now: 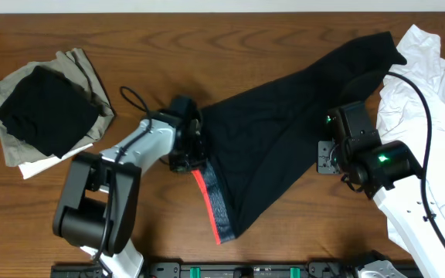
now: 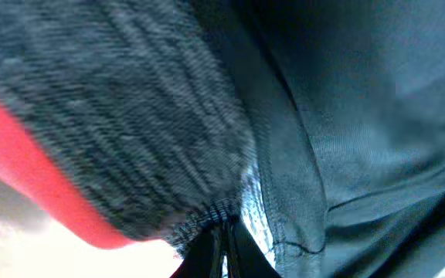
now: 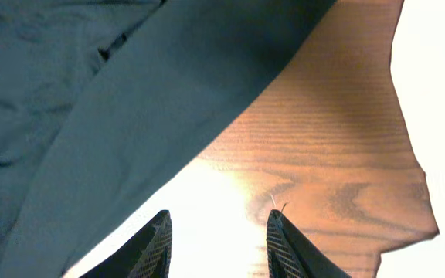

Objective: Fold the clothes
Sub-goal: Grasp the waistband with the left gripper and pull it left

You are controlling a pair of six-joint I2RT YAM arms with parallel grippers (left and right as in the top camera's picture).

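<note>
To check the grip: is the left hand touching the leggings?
Touching. In the left wrist view, the shut left hand pinches the leggings at the grey waistband.

A brown wooden worktop (image 1: pixel 207 31) with marked grain carries everything. Near its far left corner sits a loose stack: a plain black garment (image 1: pixel 49 116), roughly folded, lies on top of a khaki piece (image 1: pixel 83 66) whose edges stick out on the far and right sides, and a white piece (image 1: pixel 33 166) peeks out beneath at the near side. Along the right edge a crumpled white shirt (image 1: pixel 431 77) spreads from the far corner toward the near side; in the right wrist view its overexposed edge (image 3: pixel 439 116) lies against bare wood (image 3: pixel 323 154). A black rail (image 1: pixel 246 270) with green fittings runs along the near edge.
</note>
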